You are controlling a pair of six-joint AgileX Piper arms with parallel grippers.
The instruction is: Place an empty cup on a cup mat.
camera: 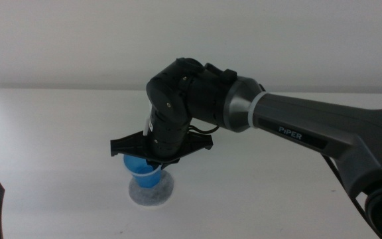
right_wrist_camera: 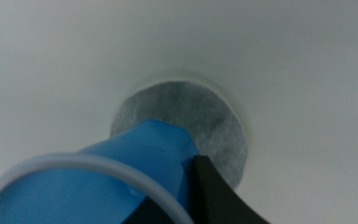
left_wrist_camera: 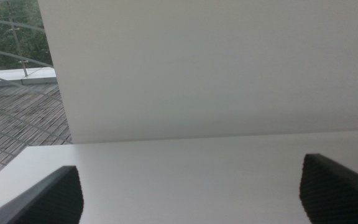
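Right gripper [camera: 152, 158] fingers pinch the cup [camera: 144, 174] over the cup mat [camera: 151, 191]; left fingers [left_wrist_camera: 55, 199] spread.

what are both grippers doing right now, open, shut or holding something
Left gripper: open, holding nothing, waiting at the table's near edge.
Right gripper: shut on the cup, over the cup mat.

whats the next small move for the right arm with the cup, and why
Probably lower a touch, then open. The right gripper holds the cup by its rim, base over the cup mat, but whether the base is touching the mat is unclear. The left gripper waits open at the table's near left corner.
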